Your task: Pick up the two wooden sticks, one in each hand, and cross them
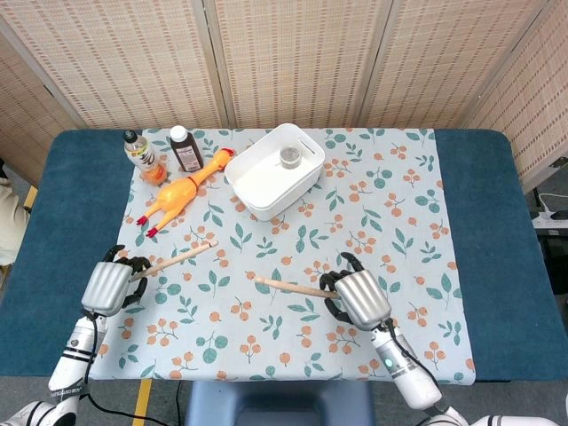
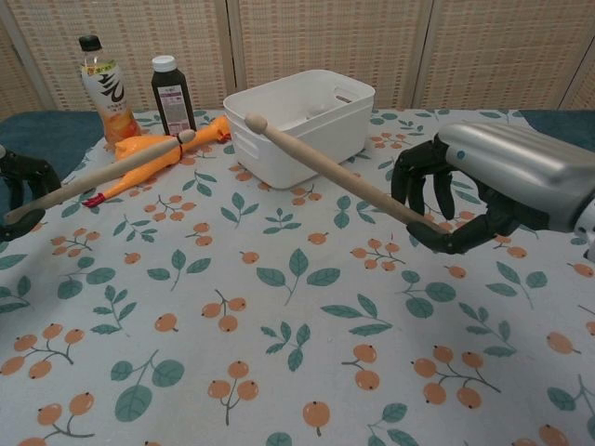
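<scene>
Head view: your left hand (image 1: 111,286) sat at the left edge of the leaf-print cloth (image 1: 399,213), fingers curled around the butt of the left stick (image 1: 177,256), which ran up and to the right from the hand toward the cloth's middle. Your right hand (image 1: 359,295) gripped the right stick (image 1: 293,287) near the front of the cloth; that stick pointed leftward from the fingers. The two tips were well apart, sticks not crossed. Chest view: right stick (image 2: 335,173) was raised clear of the cloth and tilted, its rounded tip in front of the white bin (image 2: 302,125); dark fingers (image 2: 428,181) of the right hand (image 2: 483,190) closed on its lower end. Left stick (image 2: 102,177) also slanted, held by the left hand (image 2: 20,190) at the frame edge. Behind: rubber chicken (image 1: 182,189), dark bottle (image 1: 185,148), orange drink bottle (image 1: 142,155). Small round tin (image 1: 290,157) lay inside the bin.
</scene>
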`<state>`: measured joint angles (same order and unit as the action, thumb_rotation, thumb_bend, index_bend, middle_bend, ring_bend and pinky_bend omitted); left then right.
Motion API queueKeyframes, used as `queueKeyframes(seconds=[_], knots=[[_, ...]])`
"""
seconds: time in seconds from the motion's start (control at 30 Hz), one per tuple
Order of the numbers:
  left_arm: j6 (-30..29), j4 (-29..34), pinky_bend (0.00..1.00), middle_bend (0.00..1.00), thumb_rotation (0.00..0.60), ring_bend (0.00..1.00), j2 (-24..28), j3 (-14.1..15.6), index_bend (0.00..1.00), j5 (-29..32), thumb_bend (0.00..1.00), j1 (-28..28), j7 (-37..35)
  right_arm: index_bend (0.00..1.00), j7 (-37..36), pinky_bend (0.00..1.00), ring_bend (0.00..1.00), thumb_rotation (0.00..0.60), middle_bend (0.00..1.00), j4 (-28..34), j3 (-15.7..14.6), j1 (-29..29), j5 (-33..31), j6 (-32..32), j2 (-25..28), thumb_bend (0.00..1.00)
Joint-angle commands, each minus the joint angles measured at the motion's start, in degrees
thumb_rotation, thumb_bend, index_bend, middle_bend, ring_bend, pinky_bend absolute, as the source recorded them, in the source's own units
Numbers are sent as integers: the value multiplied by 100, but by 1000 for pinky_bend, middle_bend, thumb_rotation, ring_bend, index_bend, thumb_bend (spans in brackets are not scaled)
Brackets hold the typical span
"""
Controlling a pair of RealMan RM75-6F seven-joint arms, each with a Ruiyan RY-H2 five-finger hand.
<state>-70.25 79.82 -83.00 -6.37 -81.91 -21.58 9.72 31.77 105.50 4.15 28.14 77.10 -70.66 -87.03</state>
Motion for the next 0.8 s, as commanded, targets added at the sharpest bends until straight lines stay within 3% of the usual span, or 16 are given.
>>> queueKeyframes(seconds=[0.03, 0.17, 0.37, 0.8], knots=[[217, 767, 196, 877, 600, 533, 134, -137, 805, 229, 603, -182, 365, 994, 7, 155, 572, 600, 882, 140, 139, 129, -149, 180, 24, 418], [213, 1523, 202, 879, 600, 539, 201, -188, 806, 386, 604, -257, 910, 994, 95, 155, 572, 600, 882, 311, 296, 268, -446, 384, 84, 419], [18, 2083, 203, 880, 600, 539, 172, -93, 807, 408, 602, -235, 1467, 994, 214, 156, 572, 600, 882, 433, 371, 338, -648, 415, 156, 419], [-316, 2258, 207, 893, 600, 547, 10, 61, 809, 270, 604, -160, 1883, 994, 398, 158, 572, 600, 882, 417, 397, 442, -995, 414, 262, 419]])
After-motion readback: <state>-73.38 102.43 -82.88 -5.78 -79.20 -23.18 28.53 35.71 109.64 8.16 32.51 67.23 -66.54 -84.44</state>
